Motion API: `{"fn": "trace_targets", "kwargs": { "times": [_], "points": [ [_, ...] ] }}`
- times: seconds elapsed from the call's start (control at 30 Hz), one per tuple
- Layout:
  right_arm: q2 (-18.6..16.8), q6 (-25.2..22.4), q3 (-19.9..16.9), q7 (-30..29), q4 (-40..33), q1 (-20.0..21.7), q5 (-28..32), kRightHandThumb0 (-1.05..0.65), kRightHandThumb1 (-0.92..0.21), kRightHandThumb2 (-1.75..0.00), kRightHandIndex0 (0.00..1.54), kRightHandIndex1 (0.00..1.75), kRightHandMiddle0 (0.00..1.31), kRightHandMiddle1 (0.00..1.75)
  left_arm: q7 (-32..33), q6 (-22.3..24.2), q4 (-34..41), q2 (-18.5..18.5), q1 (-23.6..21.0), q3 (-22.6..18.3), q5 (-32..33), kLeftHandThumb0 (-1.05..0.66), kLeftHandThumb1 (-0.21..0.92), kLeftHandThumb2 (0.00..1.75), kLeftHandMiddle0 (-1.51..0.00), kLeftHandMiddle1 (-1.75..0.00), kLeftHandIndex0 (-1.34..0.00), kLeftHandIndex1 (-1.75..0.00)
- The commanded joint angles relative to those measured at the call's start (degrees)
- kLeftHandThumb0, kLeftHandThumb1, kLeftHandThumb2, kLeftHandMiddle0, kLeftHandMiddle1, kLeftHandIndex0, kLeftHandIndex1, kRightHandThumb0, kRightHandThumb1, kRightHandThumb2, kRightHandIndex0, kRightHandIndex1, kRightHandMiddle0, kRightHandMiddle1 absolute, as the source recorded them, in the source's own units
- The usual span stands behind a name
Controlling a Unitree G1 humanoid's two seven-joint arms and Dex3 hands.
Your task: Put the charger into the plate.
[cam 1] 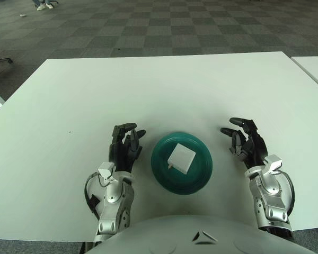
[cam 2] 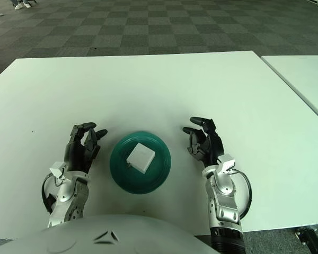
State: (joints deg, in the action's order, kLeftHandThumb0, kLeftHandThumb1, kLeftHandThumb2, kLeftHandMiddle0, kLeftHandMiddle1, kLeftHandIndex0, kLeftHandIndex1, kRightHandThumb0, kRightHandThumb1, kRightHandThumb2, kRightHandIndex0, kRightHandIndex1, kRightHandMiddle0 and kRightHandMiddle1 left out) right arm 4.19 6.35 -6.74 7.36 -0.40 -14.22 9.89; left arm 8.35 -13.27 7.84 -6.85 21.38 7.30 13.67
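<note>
On the white rectangular worktop [cam 1: 164, 90], near its front edge, a small white square charger [cam 1: 181, 157] is seen lying flat inside the round dark-green plate [cam 1: 161, 170], roughly at its middle. Just left of the plate, the left hand [cam 1: 125, 149] is held with fingers loosely spread, nothing gripped. Off to the plate's right, clear of the rim, the right hand [cam 1: 245, 139] is likewise shown relaxed and empty, fingers pointing forward.

Glossy teal plate [cam 1: 201, 174] (plastic-looking), matt white charger [cam 1: 181, 157], smooth table [cam 1: 148, 90].
</note>
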Motion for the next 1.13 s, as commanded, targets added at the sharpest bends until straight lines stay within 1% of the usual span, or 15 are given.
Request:
{"fn": "trace_targets", "kwargs": {
  "times": [0.0, 0.13, 0.17, 0.2, 0.3, 0.43, 0.6, 0.73, 1.0, 1.1],
  "points": [
    [0.0, -5.2, 0.4, 0.1, 4.2, -2.0, -0.1, -0.43, -0.71, -0.88, 0.36, 1.0, 0.12, 1.27, -1.4, -1.1, 0.2, -1.8, 0.6, -0.7, 0.8, -0.36, 0.9, 0.54, -0.41, -1.21, -0.21, -1.75],
    [0.1, -5.3, 0.2, 0.2, 4.8, -1.8, -0.1, -0.43, -0.71, -0.87, 0.36, 0.99, 0.11, 1.26, -2.4, -1.1, -0.5, -0.4, 1.5, -1.5, 0.0, -0.36, 0.92, 0.52, -0.41, -1.21, -0.2, -1.75],
    [0.2, -5.3, 0.2, 0.3, 4.9, -1.7, -0.2, -0.43, -0.72, -0.87, 0.36, 0.98, 0.11, 1.26, -2.5, -1.1, -0.7, -0.2, 1.6, -1.7, -0.3, -0.52, 0.92, 0.6, -0.41, -1.22, -0.2, -1.68],
    [0.2, -5.2, 0.2, 0.3, 5.1, -1.6, -0.2, -0.43, -0.72, -0.87, 0.36, 0.98, 0.11, 1.25, -2.6, -1.1, -1.1, 0.0, 1.7, -2.0, -0.7, -0.62, 0.92, 0.65, -0.41, -1.23, -0.2, -1.63],
    [0.3, -5.0, 0.1, 0.3, 5.3, -1.4, -0.2, -0.43, -0.72, -0.86, 0.37, 0.97, 0.11, 1.25, -3.2, -1.2, -2.7, 0.3, 1.7, -2.7, -1.4, -0.75, 0.92, 0.71, -0.4, -1.24, -0.2, -1.56],
    [0.4, -4.8, 0.1, 0.5, 5.5, -1.2, -0.2, -0.43, -0.72, -0.86, 0.37, 0.96, 0.11, 1.25, -4.0, -1.6, -5.7, 0.4, 1.9, -3.6, -2.5, -0.78, 0.92, 0.74, -0.4, -1.21, -0.2, -1.49],
    [0.5, -4.8, 0.4, 0.2, 4.9, -1.7, -0.7, -0.44, -0.73, -0.85, 0.38, 0.95, 0.1, 1.24, -5.7, -4.1, -11.5, 0.1, 2.1, -4.6, -2.8, -0.79, 0.92, 0.76, -0.41, -1.14, -0.2, -1.41],
    [0.6, -4.6, 0.7, 0.1, 4.5, -2.0, -1.1, -0.45, -0.76, -0.83, 0.39, 0.92, 0.09, 1.2, -7.1, -4.2, -13.9, 0.2, 1.6, -5.4, -2.3, -0.81, 0.92, 0.77, -0.41, -1.1, -0.19, -1.34],
    [0.3, -2.3, 0.9, 0.8, 5.0, -2.3, -0.9, -0.49, -0.81, -0.77, 0.41, 0.87, 0.04, 1.14, -10.8, -5.4, -19.4, 0.5, 0.1, -8.0, -0.2, -0.84, 0.92, 0.78, -0.4, -0.96, -0.1, -1.17],
    [0.2, -1.5, 1.2, 0.6, 5.3, -2.4, -1.4, -0.5, -0.83, -0.77, 0.43, 0.85, 0.05, 1.13, -11.9, -6.3, -20.4, 0.4, -0.4, -9.0, 0.1, -0.85, 0.92, 0.78, -0.4, -0.93, -0.09, -1.15]
  ]
}}
